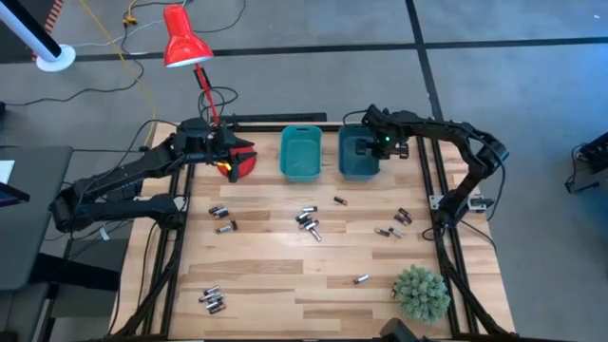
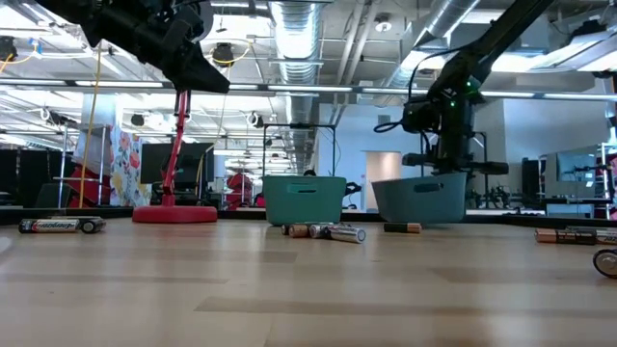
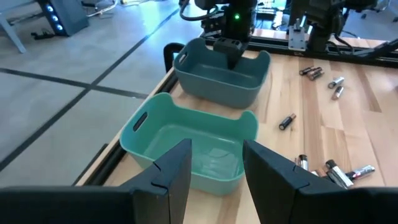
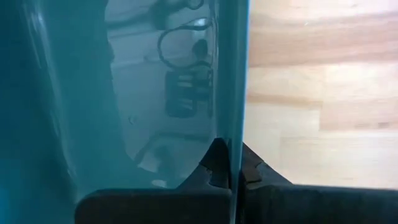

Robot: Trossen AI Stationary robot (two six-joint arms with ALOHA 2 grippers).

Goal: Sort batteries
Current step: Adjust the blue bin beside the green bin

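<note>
Teal bin [image 4: 124,93] wall pinched by right claw [image 4: 227,165] (shut)

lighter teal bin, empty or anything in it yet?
Empty. The left wrist view looks straight into the lighter teal bin and shows only its bare floor; the batteries lie on the table.

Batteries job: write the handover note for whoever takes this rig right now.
Right tool: shut on the wall of the darker teal bin.
Left tool: open, empty, raised near the red lamp base.
Batteries: scattered in small groups across the table.
Done: nothing visibly sorted; the lighter teal bin looks empty.
Left: collect every battery into the bins.
</note>
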